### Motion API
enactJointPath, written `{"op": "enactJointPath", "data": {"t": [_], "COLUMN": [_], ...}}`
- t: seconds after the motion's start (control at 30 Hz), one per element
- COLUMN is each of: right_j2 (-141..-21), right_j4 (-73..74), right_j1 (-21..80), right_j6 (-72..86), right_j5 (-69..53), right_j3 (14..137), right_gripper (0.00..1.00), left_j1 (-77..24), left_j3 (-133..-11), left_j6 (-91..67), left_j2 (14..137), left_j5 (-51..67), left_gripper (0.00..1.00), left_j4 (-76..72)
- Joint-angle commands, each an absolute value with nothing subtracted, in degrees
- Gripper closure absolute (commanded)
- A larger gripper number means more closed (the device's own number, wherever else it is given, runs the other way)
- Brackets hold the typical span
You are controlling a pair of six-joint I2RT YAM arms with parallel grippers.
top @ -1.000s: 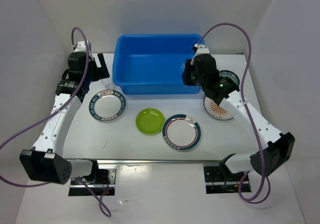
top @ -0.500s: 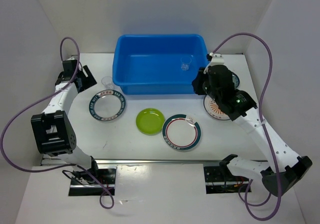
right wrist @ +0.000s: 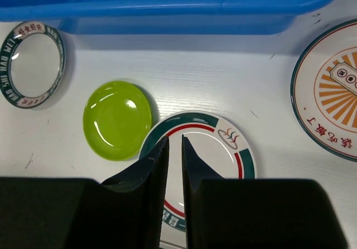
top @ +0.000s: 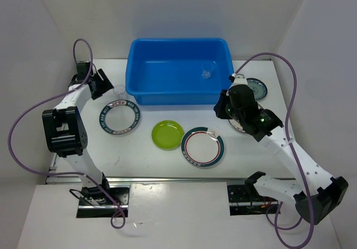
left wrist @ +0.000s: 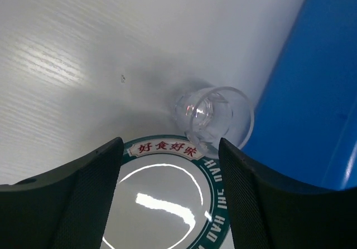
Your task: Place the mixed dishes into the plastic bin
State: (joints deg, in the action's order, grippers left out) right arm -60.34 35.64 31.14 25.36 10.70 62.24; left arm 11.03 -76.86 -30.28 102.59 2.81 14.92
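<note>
**Left hand lining up on the clear cup beside the blue bin.**
Fingers spread, it faces the cup, which stands on the bench just by the bin's left front corner. The cup looks upright, mouth up, long axis vertical. The next move is to advance, straddle it and close. The right hand, almost pressed together and empty, hovers over a teal-rimmed plate.

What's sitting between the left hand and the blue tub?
A small clear cup. The top view shows it between the left hand and the blue tub, beside a teal-rimmed plate.
</note>
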Motion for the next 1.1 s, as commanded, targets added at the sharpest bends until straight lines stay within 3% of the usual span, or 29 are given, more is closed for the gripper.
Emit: {"op": "enactJointPath", "data": {"t": [0.0, 0.4, 0.73, 0.93, 1.07], "right_j2": [-57.9, -61.0, -62.9, -62.9, -62.9], "right_j4": [35.0, 34.5, 34.5, 34.5, 34.5], "right_j1": [31.6, 31.6, 31.6, 31.6, 31.6], "right_j6": [26.8, 27.9, 27.3, 26.8, 26.3], "right_j5": [10.5, 13.0, 14.2, 14.8, 14.8], "right_j3": [61.8, 62.3, 63.4, 63.9, 63.9], "right_gripper": [0.8, 0.8, 0.8, 0.8, 0.8], "left_j1": [11.0, 8.1, 6.3, 6.3, 6.3], "left_j3": [-81.6, -91.0, -88.9, -88.3, -87.0], "left_j6": [-31.5, -29.1, -26.5, -25.9, -25.9], "left_j2": [104.8, 114.7, 113.0, 113.7, 114.3], "left_j5": [1.3, -4.7, -10.2, -12.0, -12.0], "left_gripper": [0.25, 0.35, 0.41, 0.58, 0.63], "left_j4": [12.4, 15.9, 17.0, 18.3, 18.3]}}
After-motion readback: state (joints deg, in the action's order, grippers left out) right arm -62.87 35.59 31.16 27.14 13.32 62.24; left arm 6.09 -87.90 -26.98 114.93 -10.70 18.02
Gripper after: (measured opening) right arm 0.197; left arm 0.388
